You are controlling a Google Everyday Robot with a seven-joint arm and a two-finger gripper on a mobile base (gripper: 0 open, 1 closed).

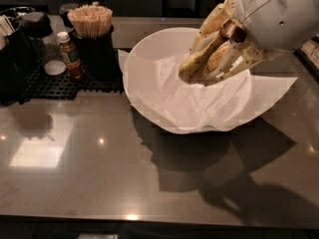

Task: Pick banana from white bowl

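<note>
The white bowl (133,68) stands at the back middle of the dark counter, lined with crinkled white paper (199,108) whose corners stick out over the front and right rim. My gripper (200,69) reaches in from the upper right, above the bowl's right half. Its pale yellow fingers (209,25) are shut on the banana (205,54), a speckled yellow-brown fruit held slanting, its lower end pointing left and its dark stem up by the wrist. The banana hangs above the paper, apart from it.
A black cup of wooden sticks (90,21) and a small brown bottle (70,56) stand on a black mesh mat (65,86) left of the bowl. Dark containers (15,49) sit at far left. The counter's front edge (149,218) runs along the bottom.
</note>
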